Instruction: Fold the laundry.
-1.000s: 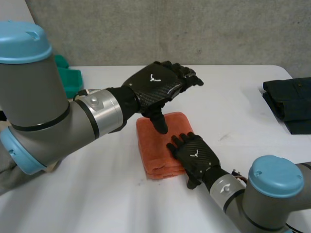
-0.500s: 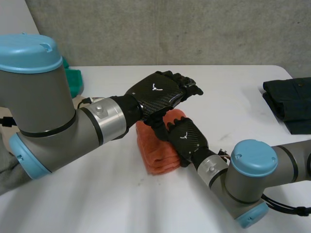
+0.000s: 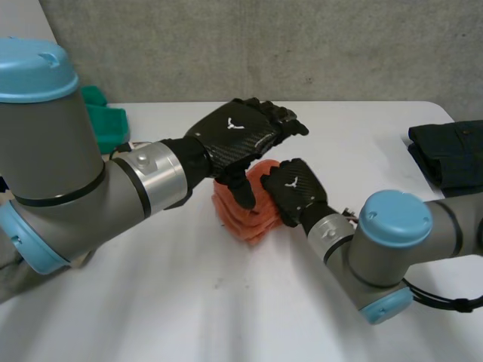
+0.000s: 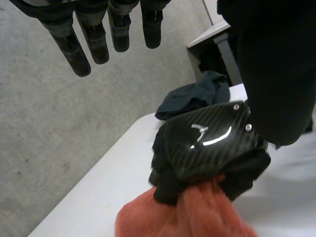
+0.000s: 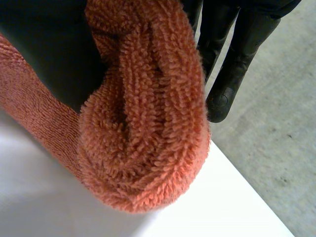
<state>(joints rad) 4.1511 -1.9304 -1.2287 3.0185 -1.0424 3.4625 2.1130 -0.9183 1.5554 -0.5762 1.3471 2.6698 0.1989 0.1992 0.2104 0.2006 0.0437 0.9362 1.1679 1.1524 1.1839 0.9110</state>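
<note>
At table (image 3: 151, 302) centre, clenched at its 3 o'clock edge by right robot hand (image 3: 296, 194) under slack, empty left robot hand (image 3: 238, 136): orange towel (image 3: 241, 220), likely soft, light, floppy, best pinched across all layers.

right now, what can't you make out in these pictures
Head view: the left hand and right hand cover much of the towel, so its layers cannot be counted.
Head view: the dark clothes are cut off at the edge.
Head view: the green thing is half behind the left arm; unidentifiable.
</note>
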